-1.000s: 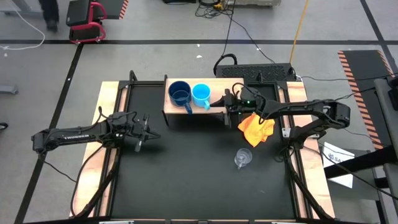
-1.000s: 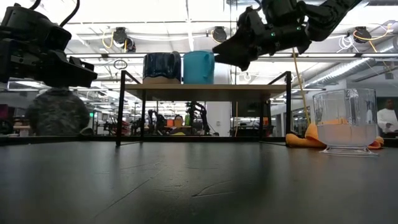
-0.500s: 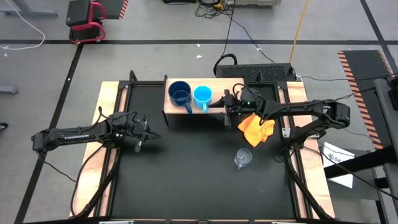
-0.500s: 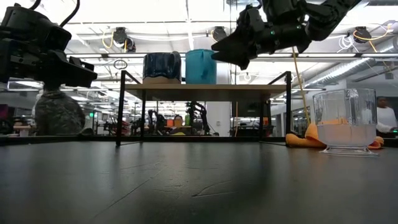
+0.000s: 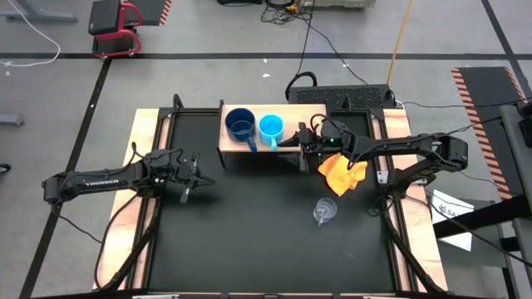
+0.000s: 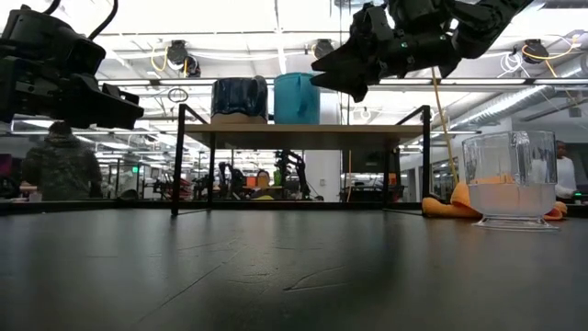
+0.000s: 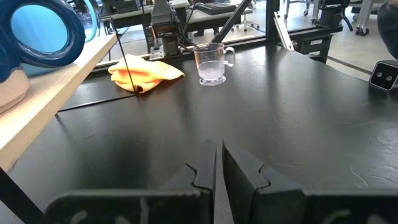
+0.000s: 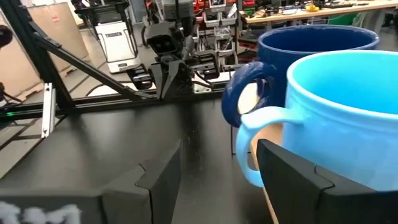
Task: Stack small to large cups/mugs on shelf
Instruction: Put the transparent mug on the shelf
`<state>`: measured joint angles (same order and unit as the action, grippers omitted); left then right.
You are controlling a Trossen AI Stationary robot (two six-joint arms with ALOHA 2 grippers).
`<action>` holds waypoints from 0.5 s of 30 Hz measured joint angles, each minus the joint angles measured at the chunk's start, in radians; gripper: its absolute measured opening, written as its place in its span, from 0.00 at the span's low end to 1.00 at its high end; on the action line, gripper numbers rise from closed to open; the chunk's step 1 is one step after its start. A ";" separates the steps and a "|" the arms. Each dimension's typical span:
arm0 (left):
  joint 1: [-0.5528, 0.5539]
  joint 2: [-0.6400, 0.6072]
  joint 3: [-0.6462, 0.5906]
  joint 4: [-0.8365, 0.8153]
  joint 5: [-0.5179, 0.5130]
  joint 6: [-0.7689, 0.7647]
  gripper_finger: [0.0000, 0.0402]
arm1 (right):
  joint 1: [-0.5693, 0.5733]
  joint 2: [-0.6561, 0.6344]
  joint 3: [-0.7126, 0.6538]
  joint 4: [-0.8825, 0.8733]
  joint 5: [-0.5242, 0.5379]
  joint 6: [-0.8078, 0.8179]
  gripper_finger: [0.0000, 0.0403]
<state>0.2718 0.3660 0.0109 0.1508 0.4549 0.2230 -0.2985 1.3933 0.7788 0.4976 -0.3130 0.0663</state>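
Both mugs sit side by side on the shelf [image 5: 287, 113]: navy mug [image 5: 239, 124] on the left, sky-blue mug [image 5: 270, 128] beside it. The right gripper [image 5: 298, 141] hangs fingers spread right by the sky-blue mug's handle, grasping nothing. The glass cup [image 5: 324, 211] stands on the table near the orange cloth [image 5: 342, 172]. The left gripper [image 5: 196, 176] hovers pinched closed, empty, well apart.

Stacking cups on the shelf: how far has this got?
Done: the navy mug and the sky-blue mug stand side by side on the shelf, not nested. In hand: the right gripper, open and empty, sits beside the sky-blue mug's handle. Left: the glass cup stands on the table near the orange cloth; nothing is stacked yet. The left gripper waits shut over the table.
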 joint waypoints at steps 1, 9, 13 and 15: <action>0.000 0.000 0.000 0.000 0.000 0.000 0.08 | -0.002 0.000 0.000 0.000 0.001 -0.001 0.49; 0.000 0.000 0.000 0.001 0.000 -0.019 0.08 | -0.068 -0.011 0.000 -0.015 0.024 -0.003 0.49; 0.000 0.000 0.000 0.001 0.000 -0.022 0.08 | -0.089 -0.038 0.000 -0.051 0.022 -0.011 0.49; 0.000 0.000 0.000 0.001 0.000 -0.022 0.08 | -0.092 -0.064 0.000 -0.063 0.021 -0.023 0.49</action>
<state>0.2717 0.3660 0.0109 0.1520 0.4552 0.2008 -0.3901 1.3296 0.7789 0.4342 -0.2916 0.0431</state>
